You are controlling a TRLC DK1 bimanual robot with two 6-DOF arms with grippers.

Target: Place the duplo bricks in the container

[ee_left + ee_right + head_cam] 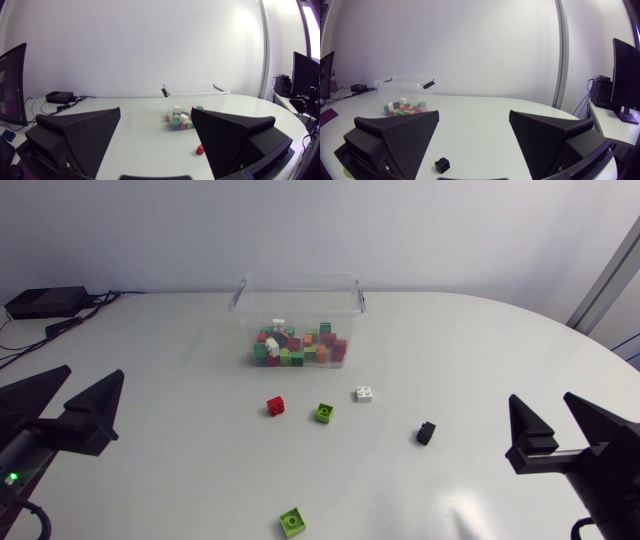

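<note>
A clear plastic container point(300, 288) at the table's back middle holds several coloured bricks point(298, 345). Loose on the table lie a red brick point(276, 406), a green brick point(324, 413), a white brick point(364, 393), a black brick point(426, 433) and a second green brick point(292, 522) near the front edge. My left gripper point(62, 398) rests open at the left side, my right gripper point(555, 412) open at the right, both empty. Ahead of the left gripper point(156, 142) stand the container point(195, 90) and the red brick point(200, 149). The black brick point(442, 164) lies between the right gripper's point(474, 145) fingers' line, untouched.
A black box point(45, 301) with cables point(30, 340) sits at the table's back left. The white table point(480, 350) curves round at the right.
</note>
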